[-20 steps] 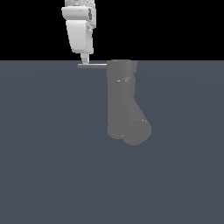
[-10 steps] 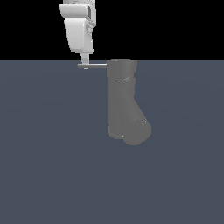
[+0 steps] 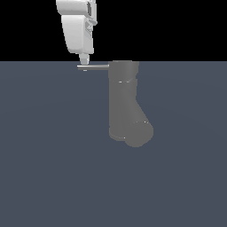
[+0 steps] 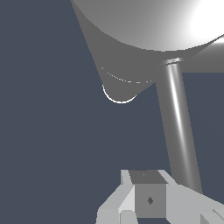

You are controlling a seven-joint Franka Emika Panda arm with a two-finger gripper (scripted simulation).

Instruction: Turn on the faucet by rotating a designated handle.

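The grey faucet [image 3: 124, 102] stands upright in the middle of the exterior view, its thick spout [image 3: 138, 133] angled down toward the exterior view's right. The thin handle [image 3: 95, 67] sticks out from its top toward the exterior view's left. My gripper [image 3: 84, 60] hangs from above with its fingertips at the handle's outer end, touching or just over it. The fingers look pressed together and hold nothing. In the wrist view the faucet [image 4: 144, 22] looms large, and the handle [image 4: 177, 122] runs just beside my gripper [image 4: 148, 201].
A flat dark blue-grey floor [image 3: 53, 168] spreads all around the faucet. Nothing else shows.
My hand has shifted slightly toward the exterior view's left while staying at the handle's tip. The handle and faucet look almost unchanged.
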